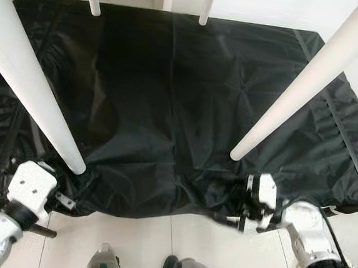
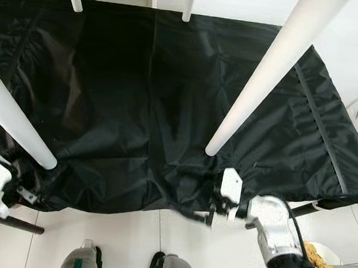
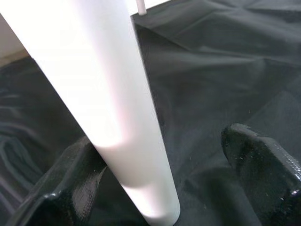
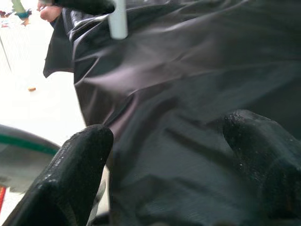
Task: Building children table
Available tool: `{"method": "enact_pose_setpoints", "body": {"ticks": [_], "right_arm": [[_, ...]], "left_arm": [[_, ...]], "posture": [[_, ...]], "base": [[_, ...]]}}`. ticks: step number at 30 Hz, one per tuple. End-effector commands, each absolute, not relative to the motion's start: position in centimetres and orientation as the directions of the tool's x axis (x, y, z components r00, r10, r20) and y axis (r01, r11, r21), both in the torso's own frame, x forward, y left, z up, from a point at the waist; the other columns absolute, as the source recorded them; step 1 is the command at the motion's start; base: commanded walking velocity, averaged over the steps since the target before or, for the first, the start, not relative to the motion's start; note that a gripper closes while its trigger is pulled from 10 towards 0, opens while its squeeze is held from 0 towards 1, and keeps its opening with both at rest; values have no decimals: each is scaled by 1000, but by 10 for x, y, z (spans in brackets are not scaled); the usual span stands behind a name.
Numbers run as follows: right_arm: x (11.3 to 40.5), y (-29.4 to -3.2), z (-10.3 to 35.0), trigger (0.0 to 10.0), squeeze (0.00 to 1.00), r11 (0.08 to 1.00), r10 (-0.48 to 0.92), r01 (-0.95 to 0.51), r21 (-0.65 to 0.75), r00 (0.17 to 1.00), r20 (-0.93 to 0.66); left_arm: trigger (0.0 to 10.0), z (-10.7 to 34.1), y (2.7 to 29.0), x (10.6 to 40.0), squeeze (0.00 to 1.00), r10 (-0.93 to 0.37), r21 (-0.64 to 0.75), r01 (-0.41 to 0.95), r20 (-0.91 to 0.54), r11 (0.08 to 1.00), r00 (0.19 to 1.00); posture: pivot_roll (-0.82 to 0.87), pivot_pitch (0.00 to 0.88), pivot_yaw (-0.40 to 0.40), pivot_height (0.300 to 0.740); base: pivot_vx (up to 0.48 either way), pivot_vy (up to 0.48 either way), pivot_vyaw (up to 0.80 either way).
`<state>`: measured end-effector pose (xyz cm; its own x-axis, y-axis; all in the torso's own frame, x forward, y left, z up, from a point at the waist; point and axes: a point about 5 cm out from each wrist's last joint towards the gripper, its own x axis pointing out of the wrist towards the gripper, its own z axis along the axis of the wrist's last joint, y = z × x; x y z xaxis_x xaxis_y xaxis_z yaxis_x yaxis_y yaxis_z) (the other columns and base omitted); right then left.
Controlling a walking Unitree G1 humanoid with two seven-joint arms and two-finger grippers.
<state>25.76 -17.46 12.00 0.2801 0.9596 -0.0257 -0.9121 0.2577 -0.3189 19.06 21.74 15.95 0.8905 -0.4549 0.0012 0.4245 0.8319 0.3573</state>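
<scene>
Left gripper sits spread wide around the near-left white leg, not squeezing it. Right gripper is released too, at the black sheet edge — could snag the fabric and tug it under the upright table.

Four white tapered legs stood with their feet down on top of a wrinkled black sheet.
</scene>
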Motion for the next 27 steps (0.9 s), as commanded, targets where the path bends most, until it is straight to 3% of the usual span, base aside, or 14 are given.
{"method": "enact_pose_setpoints", "body": {"ticks": [1, 10, 27], "right_arm": [[257, -171, 126, 10000, 0, 247, 966, -916, -316, 258, 7], [255, -163, 136, 10000, 0, 209, 978, -922, -326, 202, 55], [256, -158, 142, 10000, 0, 258, 966, -912, -320, 234, 110]], "left_arm": [[10000, 166, 218, 193, 0, -465, 358, 435, -1, 826, 885], [10000, 180, 220, 205, 0, -480, 369, 432, 45, 823, 876], [10000, 187, 215, 221, 0, -528, 354, 480, 47, 803, 848]], "posture": [[205, 142, -50, 740], [200, 126, -42, 740], [179, 108, -14, 740]], "base": [[0, 0, 0], [0, 0, 0], [0, 0, 0]]}}
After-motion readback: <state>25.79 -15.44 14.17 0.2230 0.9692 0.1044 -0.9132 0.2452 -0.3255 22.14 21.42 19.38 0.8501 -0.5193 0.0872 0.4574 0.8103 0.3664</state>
